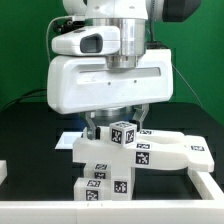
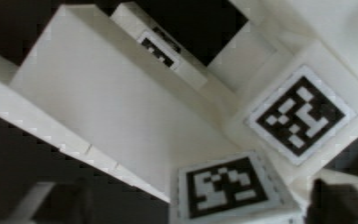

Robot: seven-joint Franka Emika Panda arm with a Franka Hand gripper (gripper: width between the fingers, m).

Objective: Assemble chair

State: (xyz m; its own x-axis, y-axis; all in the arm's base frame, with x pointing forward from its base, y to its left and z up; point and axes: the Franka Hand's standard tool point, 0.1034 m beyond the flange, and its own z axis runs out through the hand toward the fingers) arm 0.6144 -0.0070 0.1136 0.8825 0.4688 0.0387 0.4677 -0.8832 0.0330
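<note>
Lowest, under the gripper (image 1: pixel 100 124) and slightly towards the exterior view's left, sits a white square plastic post with black-and-white tags (image 1: pixel 100 183). The gripper is pressed down among the chair parts; its jaws are not clamped on one. Just beside its fingers is a white tagged plastic block (image 1: pixel 123 132), and further from the tool a white flat plastic panel (image 1: pixel 172 155) reaches away. The parts look stiff, light and smooth, so probably slippery. Take hold squarely across two opposite flat faces.

White arm (image 1: pixel 105 85) pointing straight down, claw (image 1: pixel 103 128) low, fingers mostly visible
</note>
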